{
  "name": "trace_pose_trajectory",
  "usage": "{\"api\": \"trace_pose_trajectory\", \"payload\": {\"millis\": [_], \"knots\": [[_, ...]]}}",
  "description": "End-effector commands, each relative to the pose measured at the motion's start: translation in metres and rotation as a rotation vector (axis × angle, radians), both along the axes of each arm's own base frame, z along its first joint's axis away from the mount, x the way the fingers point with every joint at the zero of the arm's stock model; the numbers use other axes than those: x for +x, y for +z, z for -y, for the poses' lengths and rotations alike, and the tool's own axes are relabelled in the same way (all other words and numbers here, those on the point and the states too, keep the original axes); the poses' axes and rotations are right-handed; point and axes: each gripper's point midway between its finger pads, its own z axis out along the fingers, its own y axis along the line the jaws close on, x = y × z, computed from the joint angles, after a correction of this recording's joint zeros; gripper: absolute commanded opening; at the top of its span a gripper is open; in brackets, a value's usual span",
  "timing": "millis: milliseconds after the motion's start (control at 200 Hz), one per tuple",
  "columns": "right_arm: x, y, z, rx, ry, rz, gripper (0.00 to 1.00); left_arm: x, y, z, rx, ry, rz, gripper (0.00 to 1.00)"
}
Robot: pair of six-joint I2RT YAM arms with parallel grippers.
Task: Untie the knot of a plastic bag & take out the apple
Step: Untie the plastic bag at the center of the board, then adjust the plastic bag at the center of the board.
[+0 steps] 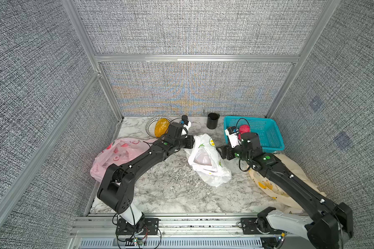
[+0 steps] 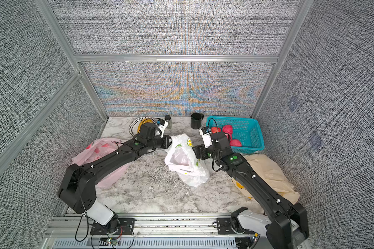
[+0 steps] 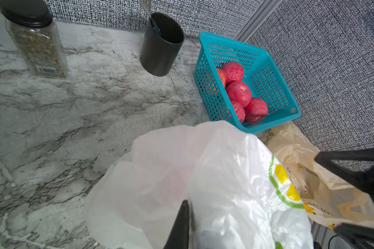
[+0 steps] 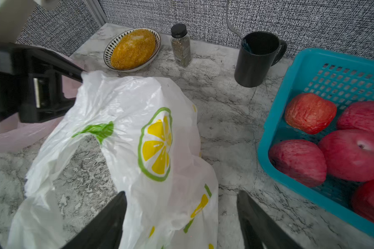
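The lemon-print bag (image 1: 209,166) lies crumpled near the middle of the tabletop (image 1: 171,189). Its long axis runs from the far end, by the left hand (image 1: 193,141), down toward the near right. We see no knot. In both top views the film gapes upward, and a pale pink shape (image 1: 203,160) shows inside. We take it for the apple, though through the plastic we cannot be sure.

The left hand touches the bag's far edge. We cannot tell whether it is pinching the film or only resting against it. The right hand (image 4: 181,195) stands just beside the bag's right flank, its fingers spread wide and holding nothing, with film bulging between them in the right wrist view.

The opening lies just left of the right hand and nearer to it than to the left, so we judge the right hand better placed to reach in.

Further out, a teal basket (image 1: 274,148) of red apples (image 3: 239,93) stands behind the right arm. A pink bag (image 1: 117,155) and a cream bag (image 1: 289,163) lie under the arms.
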Motion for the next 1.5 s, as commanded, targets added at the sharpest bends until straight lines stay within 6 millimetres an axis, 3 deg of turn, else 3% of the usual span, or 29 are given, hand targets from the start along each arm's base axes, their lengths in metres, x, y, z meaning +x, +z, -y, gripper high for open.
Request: {"api": "trace_pose_trajectory", "payload": {"millis": [0,115,295,556,621,761,836,921,1126,1261,1406,1496], "knots": [[0.010,0.004,-0.018,0.086,0.103,0.023,0.78,-0.002,0.011,0.005,-0.032,-0.024,0.030,0.15],[0.010,-0.001,-0.031,0.117,0.164,-0.027,0.76,-0.004,0.012,0.006,-0.033,-0.028,0.029,0.16],[0.000,-0.001,-0.032,0.154,0.184,-0.017,0.76,-0.005,0.013,0.008,-0.038,-0.041,0.030,0.21],[0.000,-0.033,-0.033,0.147,0.168,-0.105,0.72,-0.007,0.015,0.012,-0.046,-0.057,0.037,0.25],[0.002,-0.035,-0.034,0.157,0.168,-0.106,0.62,-0.009,0.015,0.012,-0.044,-0.061,0.038,0.29],[0.002,-0.030,-0.047,0.221,0.215,-0.127,0.15,-0.012,0.009,0.010,-0.037,-0.059,0.027,0.51],[0.000,-0.027,-0.051,0.255,0.232,-0.142,0.00,-0.015,0.003,0.007,-0.028,-0.050,0.021,0.62],[-0.004,-0.020,-0.056,0.292,0.251,-0.148,0.00,-0.019,-0.001,0.001,-0.017,-0.036,0.021,0.68],[-0.009,-0.009,-0.061,0.385,0.253,-0.168,0.00,-0.030,0.010,-0.019,-0.007,0.008,0.072,0.77],[-0.011,-0.002,-0.065,0.455,0.258,-0.175,0.00,-0.039,-0.005,-0.025,0.008,0.010,0.043,0.78],[-0.010,0.002,-0.067,0.520,0.243,-0.188,0.00,-0.051,-0.025,-0.021,-0.047,-0.015,0.005,0.78],[-0.010,0.006,-0.069,0.553,0.240,-0.191,0.00,-0.060,-0.028,-0.015,-0.087,-0.032,0.011,0.78]]}}
